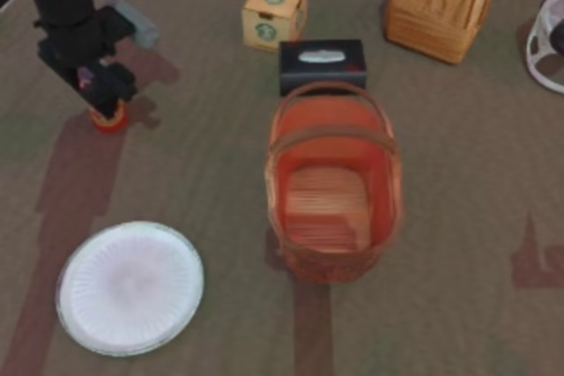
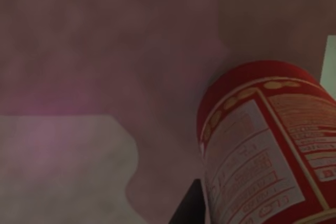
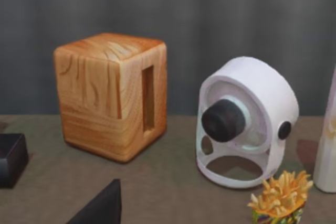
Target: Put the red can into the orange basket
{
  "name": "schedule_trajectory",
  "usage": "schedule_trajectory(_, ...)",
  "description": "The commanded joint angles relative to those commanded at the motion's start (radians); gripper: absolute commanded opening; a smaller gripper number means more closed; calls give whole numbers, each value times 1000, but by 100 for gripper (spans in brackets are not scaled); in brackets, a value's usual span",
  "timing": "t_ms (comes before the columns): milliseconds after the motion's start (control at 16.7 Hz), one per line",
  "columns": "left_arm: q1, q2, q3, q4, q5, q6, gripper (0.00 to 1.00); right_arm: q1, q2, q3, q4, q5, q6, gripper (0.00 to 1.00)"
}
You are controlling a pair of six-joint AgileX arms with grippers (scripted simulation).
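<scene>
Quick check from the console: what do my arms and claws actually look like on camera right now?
In the top view the left arm is black and blocky, with a white cover near the frame's top edge bearing part of a red-lettered marking. Its claw is black with a small pinkish spot. The right arm does not show in the top view; the right wrist view shows only a dark wedge-shaped fingertip. No cables are visible.

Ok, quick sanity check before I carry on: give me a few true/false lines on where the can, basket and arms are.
1. The red can lies inside the orange basket. False: it stands on the table at the top view's left, under the left gripper.
2. The basket holds nothing. True.
3. A black box sits just behind the basket. True.
4. The white plate is right of the basket. False: it is at the left.
5. The right arm works at the basket. False: it is out of the top view.
</scene>
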Motion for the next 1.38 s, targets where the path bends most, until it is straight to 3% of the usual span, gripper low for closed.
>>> schedule_trajectory(180,-5,3,-29,25,24,-10,0,0,0,0,0,0,0,100)
schedule_trajectory(420,-29,-7,-174,198,163,-71,0,0,0,0,0,0,0,100)
schedule_trajectory(660,-65,-84,-357,536,384,-161,0,0,0,0,0,0,0,100)
schedule_trajectory(1140,-153,-394,-695,1468,893,-386,0,0,0,0,0,0,0,100)
schedule_trajectory(1380,-192,-498,-877,1820,1104,-531,0,0,0,0,0,0,0,100)
